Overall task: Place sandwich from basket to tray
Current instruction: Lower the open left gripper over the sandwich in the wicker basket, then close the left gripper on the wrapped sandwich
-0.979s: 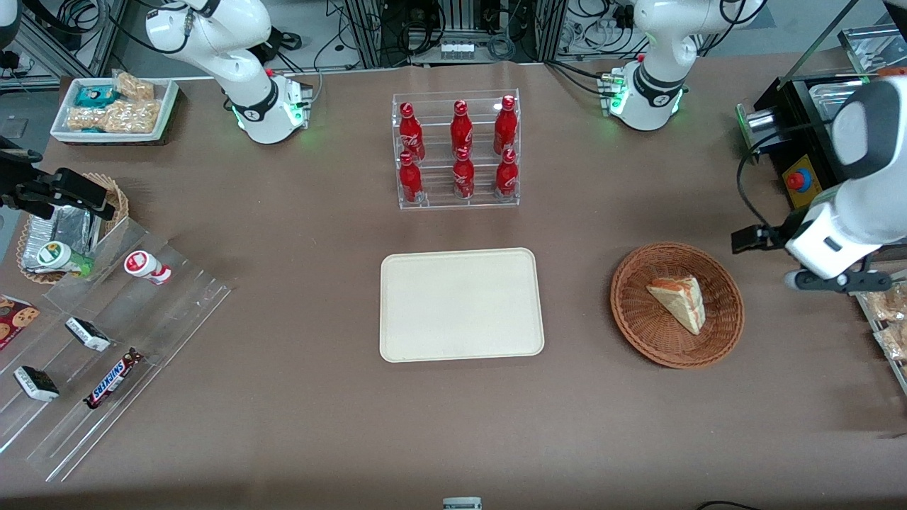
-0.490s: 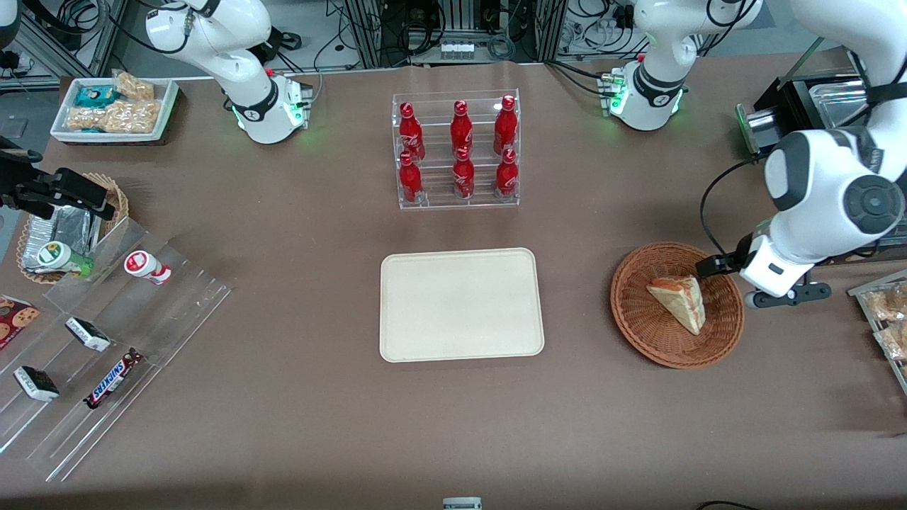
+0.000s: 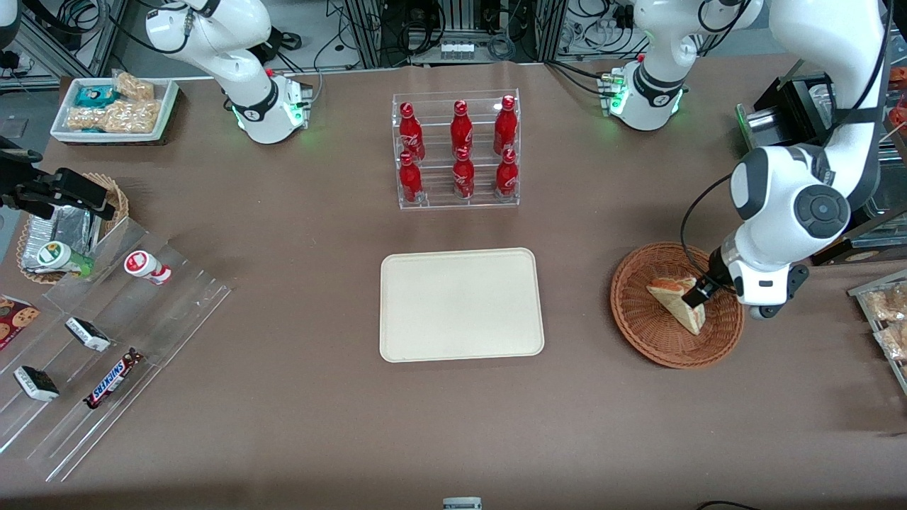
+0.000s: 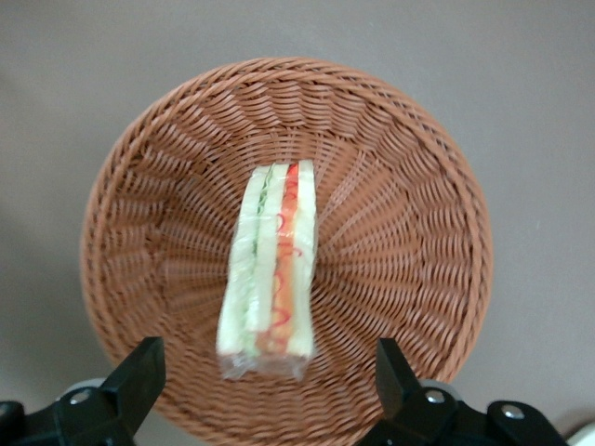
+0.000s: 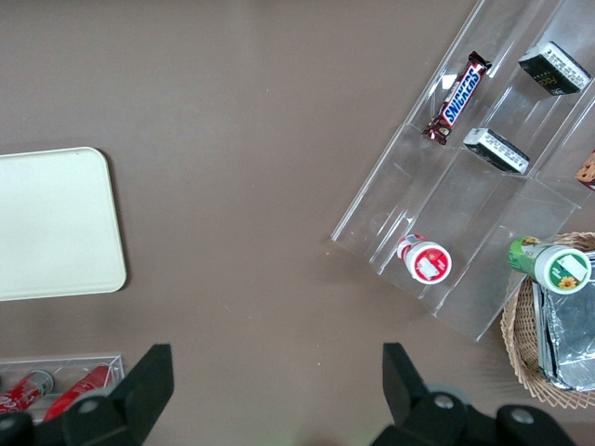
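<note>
1. Since the earlier frames, the gripper (image 3: 694,295) had swung in from the desk's (image 3: 283,425) edge to hang over the basket (image 3: 641,329), fingers (image 4: 139,372) spread wide apart, holding nothing.
2. One sandwich (image 3: 677,301) lay in the one basket, unmoved.
3. One tray (image 3: 460,304) sat bare, well apart.
4. Six red bottles (image 3: 460,131) stood in one rack.

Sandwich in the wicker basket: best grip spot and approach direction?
Likely from straight above, fingers closing across the two flat bread faces near mid-length. The sandwich lies in the basket with its layered cut side up, a narrow strip between broad faces. The open tool hangs above it, fingers either side, so descending should do.
</note>
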You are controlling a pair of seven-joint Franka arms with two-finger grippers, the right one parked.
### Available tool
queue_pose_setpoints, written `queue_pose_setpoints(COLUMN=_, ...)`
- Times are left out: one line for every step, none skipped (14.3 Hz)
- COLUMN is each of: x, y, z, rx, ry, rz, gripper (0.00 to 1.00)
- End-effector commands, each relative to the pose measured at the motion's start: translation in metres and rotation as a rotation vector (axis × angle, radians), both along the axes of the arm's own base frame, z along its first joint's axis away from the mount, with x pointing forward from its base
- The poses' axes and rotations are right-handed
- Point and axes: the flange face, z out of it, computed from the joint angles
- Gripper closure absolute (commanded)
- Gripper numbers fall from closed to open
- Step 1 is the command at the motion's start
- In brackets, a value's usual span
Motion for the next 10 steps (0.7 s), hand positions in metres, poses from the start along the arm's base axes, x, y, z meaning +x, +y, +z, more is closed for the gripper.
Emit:
queue_pose_setpoints(x=0.003, y=-0.002, z=-0.017, rx=0.011, ry=-0.007, rz=0.069, gripper=0.00)
queue_pose_setpoints(x=0.004, y=-0.002, z=-0.023, rx=0.010, ry=-0.004, rz=0.069, gripper=0.00)
queue_pose_setpoints(x=0.005, y=-0.002, z=-0.031, rx=0.010, ry=-0.001, rz=0.068, gripper=0.00)
queue_pose_setpoints(x=0.005, y=-0.002, z=-0.039, rx=0.009, ry=0.007, rz=0.068, gripper=0.00)
queue_pose_setpoints(x=0.005, y=-0.002, z=-0.045, rx=0.010, ry=0.014, rz=0.068, gripper=0.00)
queue_pose_setpoints(x=0.004, y=-0.002, z=-0.046, rx=0.010, ry=0.017, rz=0.068, gripper=0.01)
queue_pose_setpoints(x=0.003, y=-0.002, z=-0.047, rx=0.011, ry=0.025, rz=0.071, gripper=0.13)
queue_pose_setpoints(x=0.002, y=-0.002, z=-0.047, rx=0.012, ry=0.031, rz=0.077, gripper=0.35)
queue_pose_setpoints(x=-0.001, y=-0.001, z=-0.050, rx=0.016, ry=0.061, rz=0.075, gripper=0.65)
queue_pose_setpoints(x=-0.003, y=-0.001, z=-0.050, rx=0.018, ry=0.075, rz=0.073, gripper=0.82)
